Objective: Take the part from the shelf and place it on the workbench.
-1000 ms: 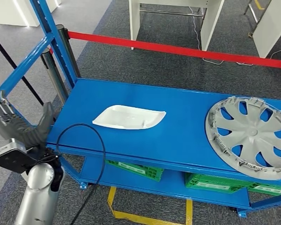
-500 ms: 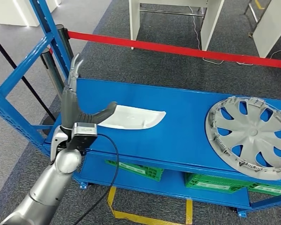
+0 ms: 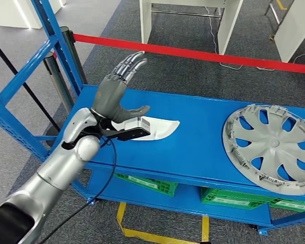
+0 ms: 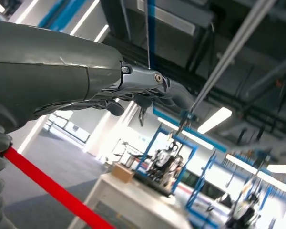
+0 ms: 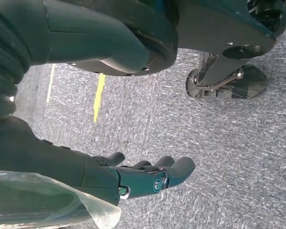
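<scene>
Your blue shelf [image 3: 205, 137] carries two loose items: a grey wheel cover [image 3: 272, 147] at the right end and the white part [image 3: 158, 127], a shallow moulded tray-like shell, lying flat near the middle-left. It looks light, thin and fairly stiff, likely slick plastic, so you probably want to pinch it at a raised rim rather than press on its face. Your left hand [image 3: 114, 94] is raised above the part's left end, fingers spread wide, holding nothing. Your right hand [image 5: 148, 176] hangs over the carpet, fingers loosely extended, empty.
</scene>
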